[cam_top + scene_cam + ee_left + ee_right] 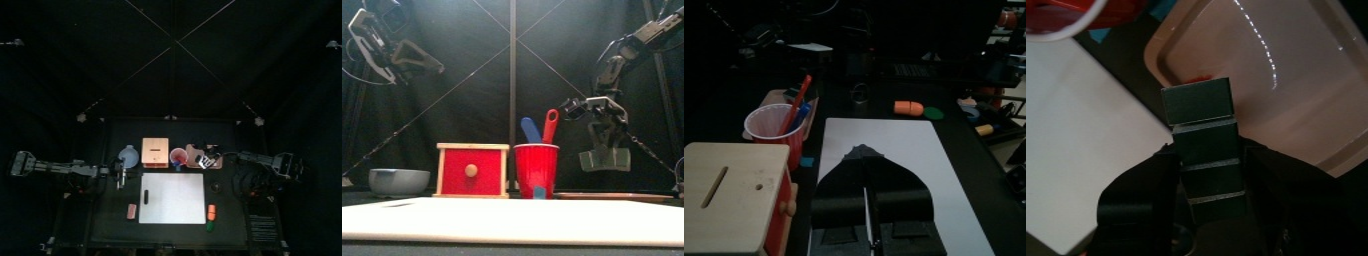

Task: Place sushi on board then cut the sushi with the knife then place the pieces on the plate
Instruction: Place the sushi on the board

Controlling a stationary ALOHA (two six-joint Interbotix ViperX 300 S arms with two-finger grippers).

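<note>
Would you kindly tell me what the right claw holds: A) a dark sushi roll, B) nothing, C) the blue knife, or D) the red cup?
A: the right claw grips the dark sushi roll over the pink tray.

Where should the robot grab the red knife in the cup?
Probably by the end that sticks up above the rim of the red cup, coming straight down from above. The red knife stands nearly upright with its lower part hidden inside the cup. The blue knife leans close beside it, so only that top end is free to pinch.
</note>
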